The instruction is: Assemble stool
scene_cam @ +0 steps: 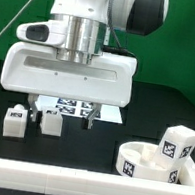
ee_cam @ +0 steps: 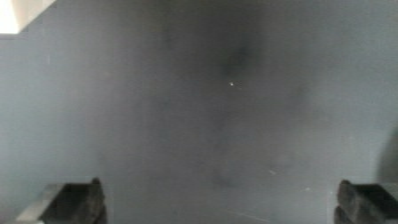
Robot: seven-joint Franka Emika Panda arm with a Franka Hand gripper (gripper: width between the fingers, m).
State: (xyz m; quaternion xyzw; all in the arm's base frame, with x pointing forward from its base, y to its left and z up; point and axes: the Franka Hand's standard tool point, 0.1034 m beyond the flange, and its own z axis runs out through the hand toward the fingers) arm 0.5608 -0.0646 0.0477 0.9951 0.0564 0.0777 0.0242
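Observation:
The round white seat [scene_cam: 146, 165] lies at the exterior view's lower right, with tags on its rim. One tagged white leg block [scene_cam: 177, 145] stands tilted on its far side. Two more leg blocks [scene_cam: 14, 121] [scene_cam: 51, 122] stand on the black table at the left, below the hand. My gripper [scene_cam: 63, 116] hangs over the table just in front of these two blocks, jaws wide apart. In the wrist view my gripper [ee_cam: 221, 205] shows only bare dark table between the two fingertips [ee_cam: 71, 205], which hold nothing.
The marker board [scene_cam: 74, 107] lies flat behind the gripper. A long white border rail [scene_cam: 63, 178] runs along the front edge of the table. A green wall stands behind.

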